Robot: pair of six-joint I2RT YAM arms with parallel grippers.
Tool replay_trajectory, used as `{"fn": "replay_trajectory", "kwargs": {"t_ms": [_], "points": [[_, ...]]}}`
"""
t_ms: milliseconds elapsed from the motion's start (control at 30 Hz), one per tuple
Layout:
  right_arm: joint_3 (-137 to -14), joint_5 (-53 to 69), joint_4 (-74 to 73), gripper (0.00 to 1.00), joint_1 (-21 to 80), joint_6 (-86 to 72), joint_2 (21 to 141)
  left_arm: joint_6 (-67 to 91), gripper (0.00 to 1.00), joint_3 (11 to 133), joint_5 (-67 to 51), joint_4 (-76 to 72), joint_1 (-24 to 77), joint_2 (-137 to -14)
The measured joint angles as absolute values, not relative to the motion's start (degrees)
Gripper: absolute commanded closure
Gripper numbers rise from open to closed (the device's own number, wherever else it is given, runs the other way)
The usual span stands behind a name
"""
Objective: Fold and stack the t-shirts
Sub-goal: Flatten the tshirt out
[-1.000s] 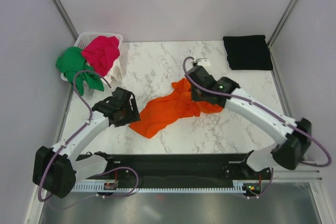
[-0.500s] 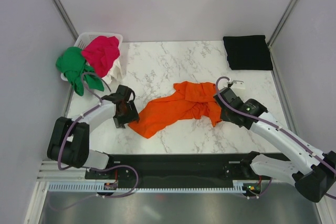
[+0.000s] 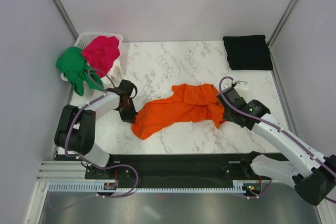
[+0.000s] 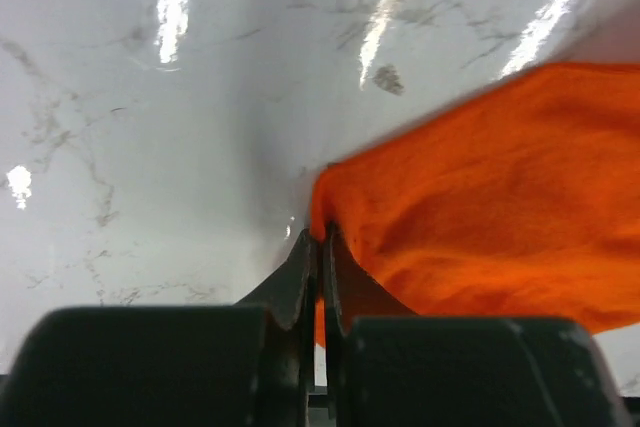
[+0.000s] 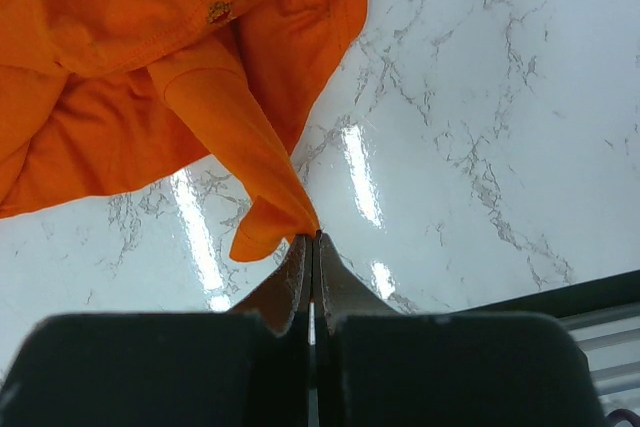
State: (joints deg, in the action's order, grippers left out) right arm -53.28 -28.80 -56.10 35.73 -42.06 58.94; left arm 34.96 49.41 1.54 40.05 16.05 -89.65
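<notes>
Far to the left of the orange shirt (image 3: 178, 106), the green (image 3: 72, 66) and magenta (image 3: 101, 53) shirts hang over the basket (image 3: 84, 39), not yet handled. The left gripper (image 4: 322, 237) is at the orange shirt's left end, its jaws pressed together on a thin bit of the hem. The shirt itself lies bunched and twisted across the middle of the table (image 3: 157, 61), low on the left and heaped on the right. At its right end the right gripper (image 5: 313, 239) is likewise clamped, pinching only the tip of a folded flap. Well beyond that end, in the far right corner, the black shirt (image 3: 248, 52) lies folded as the start of the stack. The step in hand looks like spreading the orange shirt flat. Both holds are slight, so the ends are best drawn apart slowly and evenly, kept low over the table, until the twist and the heap open out. A jerk would likely pull the cloth free.
</notes>
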Motion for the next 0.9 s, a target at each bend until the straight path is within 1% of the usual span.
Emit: {"fn": "replay_trajectory", "kwargs": {"t_ms": [100,167,233,300,333,400,500,533,633,700,767,833,900], "points": [[-53.28,-28.77,-56.07,1.00,35.40,-41.93,58.89,34.96,0.98,50.96,-1.15,39.64,16.53,-88.99],[-53.28,-28.75,-56.10,1.00,35.20,-41.91,58.54,34.98,0.98,54.72,-2.26,42.00,16.88,-86.50],[-53.25,-28.69,-56.10,1.00,34.92,-41.91,57.76,34.98,0.98,63.29,-2.92,45.54,17.15,-83.57],[-53.25,-28.67,-56.10,1.00,34.59,-41.93,56.84,34.87,0.98,76.05,-3.03,48.10,17.23,-82.48],[-53.25,-28.67,-56.10,1.00,34.44,-41.91,56.38,34.81,0.95,82.96,-2.94,48.21,17.23,-82.43],[-53.25,-28.69,-56.10,1.00,34.24,-41.93,55.94,34.22,0.92,95.22,-2.59,48.53,17.21,-82.98],[-53.25,-28.64,-56.10,1.00,34.24,-41.93,55.96,32.88,0.83,108.77,-2.50,48.73,16.80,-86.43],[-53.25,-28.62,-56.12,1.00,34.20,-41.91,55.96,32.45,0.68,112.57,-2.83,48.86,16.47,-88.42],[-53.25,-28.56,-56.10,1.00,34.15,-41.82,55.96,30.52,0.35,123.68,-5.80,48.99,14.79,-98.67],[-53.25,-28.45,-56.10,1.00,34.15,-41.78,55.94,30.00,0.32,129.60,-8.25,49.69,13.69,-107.18],[-53.25,-28.25,-56.10,1.00,34.15,-41.74,55.86,29.56,0.30,132.55,-10.04,51.09,13.06,-115.94],[-53.25,-28.14,-56.14,1.00,34.15,-41.76,55.64,28.97,0.28,129.82,-10.44,53.63,12.82,-122.17],[-53.25,-28.08,-56.12,1.00,34.13,-41.74,55.44,28.36,0.27,122.37,-10.00,55.42,12.73,-123.11]]}}
